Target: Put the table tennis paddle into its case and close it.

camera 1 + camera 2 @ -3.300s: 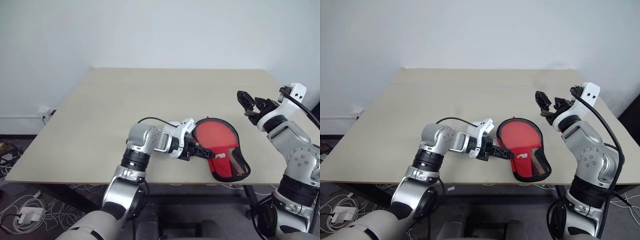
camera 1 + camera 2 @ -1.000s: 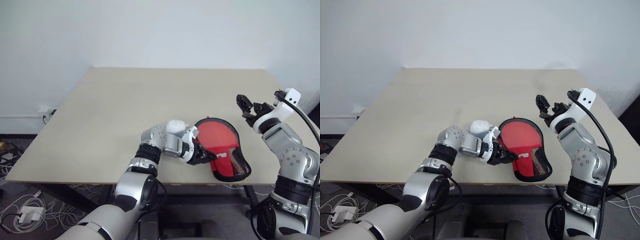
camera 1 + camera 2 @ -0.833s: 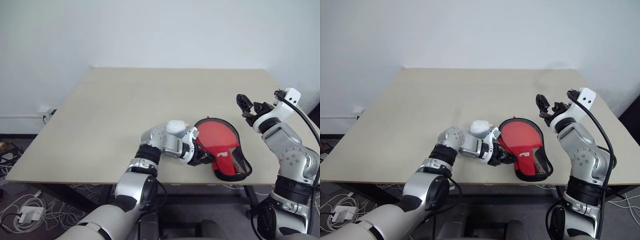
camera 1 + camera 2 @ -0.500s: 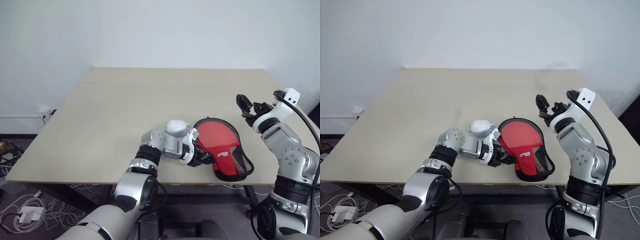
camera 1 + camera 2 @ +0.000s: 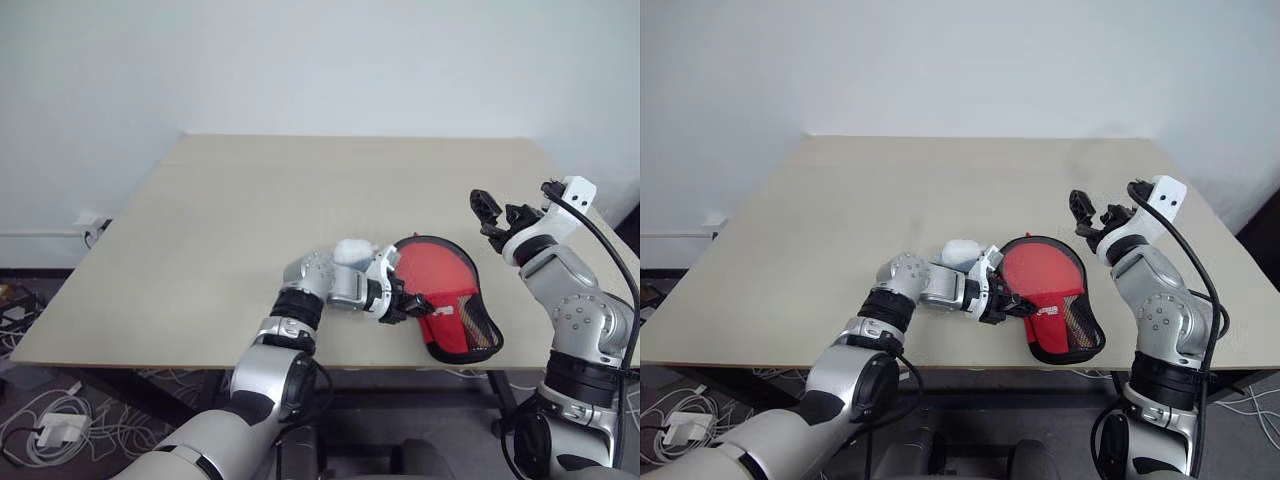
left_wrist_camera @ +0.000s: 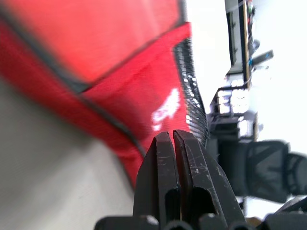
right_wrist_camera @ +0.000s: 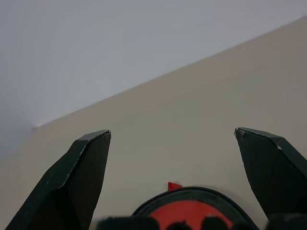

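The case [image 5: 447, 297] lies near the table's front edge. It is red with a black rim, a white logo and black mesh [image 5: 477, 322] at its narrow end. My left gripper [image 5: 410, 303] is shut, and its tips rest against the case's left rim [image 6: 120, 129]. I see nothing between the fingers [image 6: 192, 163]. The paddle is hidden; I cannot tell it apart from the case's red. My right gripper [image 5: 499, 211] hangs open in the air to the right of the case and beyond it, pointing across the table with nothing between its fingers [image 7: 81, 167].
The tan table [image 5: 300, 190] stretches bare behind the case, up to a white wall; a white object lies just to the left of the case. The case sits close to the front edge [image 5: 380, 366]. Cables and a power adapter [image 5: 55, 428] lie on the floor at the lower left.
My left gripper's fingers have closed at the case's left rim. The case's mesh end swung a little to the right and came back. The right gripper has stayed open and nearly still.
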Controlling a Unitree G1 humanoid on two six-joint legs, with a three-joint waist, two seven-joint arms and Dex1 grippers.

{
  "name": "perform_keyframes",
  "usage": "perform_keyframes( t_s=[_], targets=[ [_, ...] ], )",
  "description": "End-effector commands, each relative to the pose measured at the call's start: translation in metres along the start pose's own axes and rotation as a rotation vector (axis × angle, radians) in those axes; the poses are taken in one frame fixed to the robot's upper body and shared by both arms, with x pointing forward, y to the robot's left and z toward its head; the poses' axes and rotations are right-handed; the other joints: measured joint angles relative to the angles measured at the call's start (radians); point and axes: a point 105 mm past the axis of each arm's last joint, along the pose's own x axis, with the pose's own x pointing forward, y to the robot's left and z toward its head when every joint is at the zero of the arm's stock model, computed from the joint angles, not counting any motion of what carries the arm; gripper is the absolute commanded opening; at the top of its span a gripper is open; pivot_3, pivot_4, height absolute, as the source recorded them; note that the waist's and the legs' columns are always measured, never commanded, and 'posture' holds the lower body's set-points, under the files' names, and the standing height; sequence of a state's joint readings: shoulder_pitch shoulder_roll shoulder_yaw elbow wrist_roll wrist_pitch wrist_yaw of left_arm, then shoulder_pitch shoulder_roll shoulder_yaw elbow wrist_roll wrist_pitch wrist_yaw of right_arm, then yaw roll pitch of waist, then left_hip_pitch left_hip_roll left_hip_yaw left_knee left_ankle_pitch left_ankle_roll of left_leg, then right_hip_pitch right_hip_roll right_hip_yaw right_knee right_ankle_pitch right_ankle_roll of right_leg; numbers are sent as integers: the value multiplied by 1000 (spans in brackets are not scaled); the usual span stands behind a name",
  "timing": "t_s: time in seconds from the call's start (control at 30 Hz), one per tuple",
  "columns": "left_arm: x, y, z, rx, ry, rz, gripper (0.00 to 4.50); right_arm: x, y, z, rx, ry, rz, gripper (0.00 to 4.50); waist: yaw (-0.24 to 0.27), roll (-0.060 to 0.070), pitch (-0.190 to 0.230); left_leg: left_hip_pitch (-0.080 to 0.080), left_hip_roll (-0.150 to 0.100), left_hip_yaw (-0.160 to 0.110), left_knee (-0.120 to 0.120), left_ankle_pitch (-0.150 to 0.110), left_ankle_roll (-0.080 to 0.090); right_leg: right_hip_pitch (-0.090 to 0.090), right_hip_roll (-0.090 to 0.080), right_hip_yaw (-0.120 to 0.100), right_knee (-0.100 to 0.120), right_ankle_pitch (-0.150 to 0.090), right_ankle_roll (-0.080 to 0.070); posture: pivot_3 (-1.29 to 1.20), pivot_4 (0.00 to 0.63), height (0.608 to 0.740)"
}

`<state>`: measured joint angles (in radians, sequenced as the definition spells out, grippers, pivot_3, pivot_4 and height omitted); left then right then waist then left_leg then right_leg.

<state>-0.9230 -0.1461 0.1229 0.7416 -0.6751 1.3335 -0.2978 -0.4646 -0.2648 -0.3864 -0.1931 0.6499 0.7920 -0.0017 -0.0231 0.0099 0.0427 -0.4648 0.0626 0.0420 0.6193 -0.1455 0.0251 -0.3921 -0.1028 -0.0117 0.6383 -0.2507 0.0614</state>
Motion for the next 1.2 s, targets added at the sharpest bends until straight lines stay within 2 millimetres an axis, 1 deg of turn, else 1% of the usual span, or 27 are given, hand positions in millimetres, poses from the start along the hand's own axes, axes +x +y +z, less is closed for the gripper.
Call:
perform_keyframes(
  t_s=[0.03, 0.13, 0.17, 0.23, 0.3, 0.37, 0.47, 0.53, 0.67, 0.77, 0.87, 0.97, 1.03, 1.07, 1.1, 1.2],
  targets=[
    [32, -31, -25, 28, 61, -112, 552, 0, 3, 17, -35, -67, 0, 4500, 0, 0, 0, 0, 0, 0, 0, 0, 0, 0, 0, 0, 0, 0, 0, 0, 0, 740],
    [31, -34, -23, 53, 54, -117, 1596, 1, 3, 15, -51, -56, -5, 4500, 0, 0, 0, 0, 0, 0, 0, 0, 0, 0, 0, 0, 0, 0, 0, 0, 0, 740],
    [28, -37, -25, 46, 72, -138, 2024, 1, 4, 14, -53, -53, -1, 4500, 0, 0, 0, 0, 0, 0, 0, 0, 0, 0, 0, 0, 0, 0, 0, 0, 0, 740],
    [19, -39, -25, 19, 89, -164, 2570, 1, 4, 13, -45, -51, 2, 4500, 0, 0, 0, 0, 0, 0, 0, 0, 0, 0, 0, 0, 0, 0, 0, 0, 0, 740],
    [12, -37, -23, -15, 96, -156, 3239, 1, 4, 13, -37, -52, 3, 4500, 0, 0, 0, 0, 0, 0, 0, 0, 0, 0, 0, 0, 0, 0, 0, 0, 0, 740],
    [6, -34, -23, -45, 112, -143, 3239, 0, 3, 13, -32, -50, 0, 4500, 0, 0, 0, 0, 0, -1, 0, 0, 0, 0, 0, 0, 0, 0, 0, 0, 0, 740],
    [2, -22, -27, -109, 137, -83, 3239, -2, 1, 13, -29, -47, -6, 4500, 0, 0, 0, 0, 0, -1, 0, 0, 0, 0, 0, 0, 0, 0, 0, 0, 0, 740],
    [3, -14, -32, -132, 155, -33, 3239, -3, 0, 13, -30, -47, -8, 4500, 0, 0, 0, 0, 0, -1, 0, 0, 0, 0, 0, 0, 0, 0, 0, 0, 0, 740],
    [6, -9, -31, -157, 137, 22, 3239, -4, -2, 13, -28, -44, -17, 4500, 0, -1, 0, 0, 0, -1, 0, 0, 0, 0, 0, 0, 0, 0, 0, 0, 0, 740],
    [20, -8, -26, -193, 83, 50, 3239, -5, -4, 13, -29, -45, -23, 4500, 0, -1, 0, 0, 0, -1, 0, 0, 0, 1, 0, 0, 0, 0, 0, 0, 0, 740],
    [33, 0, -19, -191, -1, 116, 3239, -7, -5, 13, -36, -46, -27, 4500, 1, -2, -1, 2, 0, -1, 0, 0, 0, 2, 0, 0, 0, 0, 0, 0, 0, 740],
    [48, -8, -29, -237, 30, 64, 3239, -7, -4, 13, -38, -46, -27, 4500, 1, -3, -1, 2, 0, -1, 0, 0, 0, 3, 0, -1, -2, 4, -6, 0, 0, 740],
    [53, -12, -33, -238, 49, 45, 3239, -6, -3, 13, -40, -46, -24, 4500, 3, -2, -3, 2, 0, -1, -2, 0, 0, 3, -1, -2, -4, 6, -9, 0, 0, 740],
    [56, -13, -33, -239, 45, 39, 3239, -6, -2, 13, -40, -47, -21, 4500, 4, -2, -4, 2, 0, -1, -6, 0, 0, 5, 0, -4, -10, 9, -9, 0, 0, 740],
    [57, -15, -34, -235, 52, 35, 3239, -6, -1, 13, -40, -47, -20, 4500, 5, -2, -5, 2, 0, -1, -10, 0, 0, 5, -1, -4, -17, 17, -6, 0, 0, 740],
    [60, -18, -32, -233, 44, 23, 3239, -5, 0, 13, -40, -48, -15, 4500, 9, -1, -8, 2, 0, 0, -12, 0, 0, 7, -1, -5, -23, 21, -5, 0, 0, 740]
  ],
)
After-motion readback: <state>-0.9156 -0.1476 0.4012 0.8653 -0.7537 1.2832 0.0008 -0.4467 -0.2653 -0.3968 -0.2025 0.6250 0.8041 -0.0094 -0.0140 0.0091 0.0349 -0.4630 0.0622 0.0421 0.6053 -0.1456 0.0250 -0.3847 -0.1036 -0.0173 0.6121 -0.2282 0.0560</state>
